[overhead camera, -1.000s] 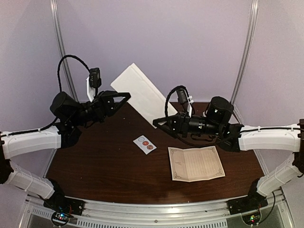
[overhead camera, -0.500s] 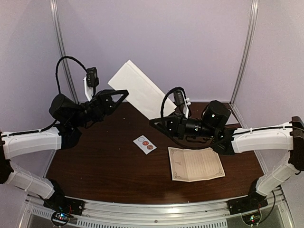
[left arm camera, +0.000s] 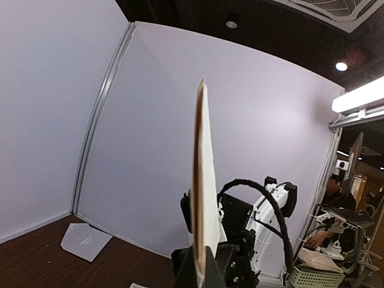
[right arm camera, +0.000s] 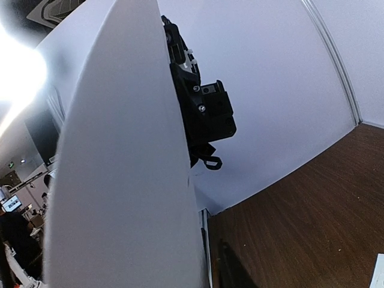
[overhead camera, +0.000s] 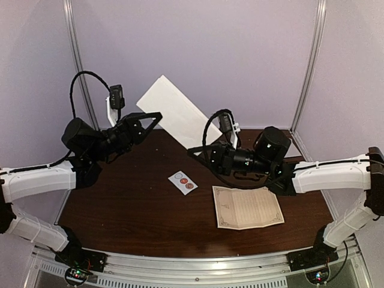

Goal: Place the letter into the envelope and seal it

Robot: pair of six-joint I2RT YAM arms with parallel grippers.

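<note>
Pale paper envelope hangs slanted above the desk, clenched between the left fingers, with the right fingers slightly open at its lower end, so I'd want its mouth held taut and opened toward the letter lying beneath the right fingers.

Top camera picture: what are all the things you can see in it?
envelope: 1, white, held up in the air at the back, between both pincers
letter: 1, cream with a dark border, flat on the table, front right
sticker strip: 1, white with round stickers, middle of the table
table: 1, dark brown
left pincer: 1, black, shut on the envelope's upper end
right pincer: 1, black, slightly open at its lower end
</note>
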